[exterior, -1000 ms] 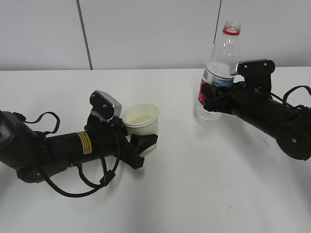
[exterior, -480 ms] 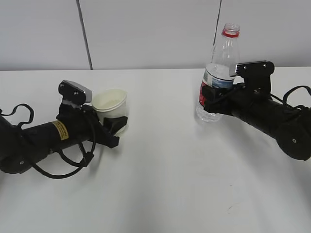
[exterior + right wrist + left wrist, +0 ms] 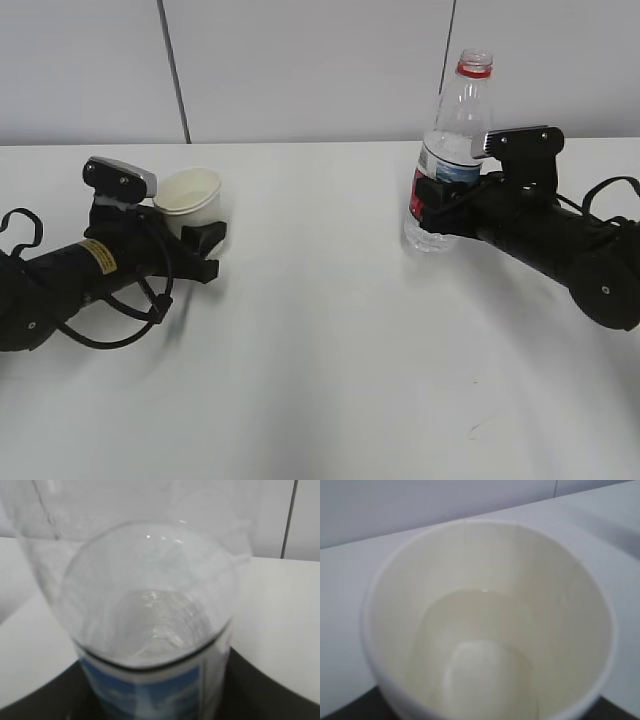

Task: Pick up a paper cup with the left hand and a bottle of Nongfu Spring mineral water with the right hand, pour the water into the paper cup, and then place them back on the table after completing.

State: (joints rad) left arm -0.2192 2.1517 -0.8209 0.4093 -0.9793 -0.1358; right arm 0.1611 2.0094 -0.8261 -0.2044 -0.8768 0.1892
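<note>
Inside the cream paper cup, water pools.

White table bearing cup, bottle

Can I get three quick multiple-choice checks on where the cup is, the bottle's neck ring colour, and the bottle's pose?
1. Where is the cup?
A. At the table's left, in the left hand
B. Beside the bottle on the right
C. Lying loose mid-table

2. What colour is the ring at the bottle's neck?
A. Green
B. Red
C. Yellow

3. How does the bottle stand?
A. Tipped over the cup
B. Lying on its side
C. Upright, uncapped, in the right hand

Answers:
1. A: the exterior view shows the left hand around the cup on the table, far left of the bottle.
2. B: a red band sits below the open mouth.
3. C: the right hand grips its labelled middle, neck pointing up.
</note>
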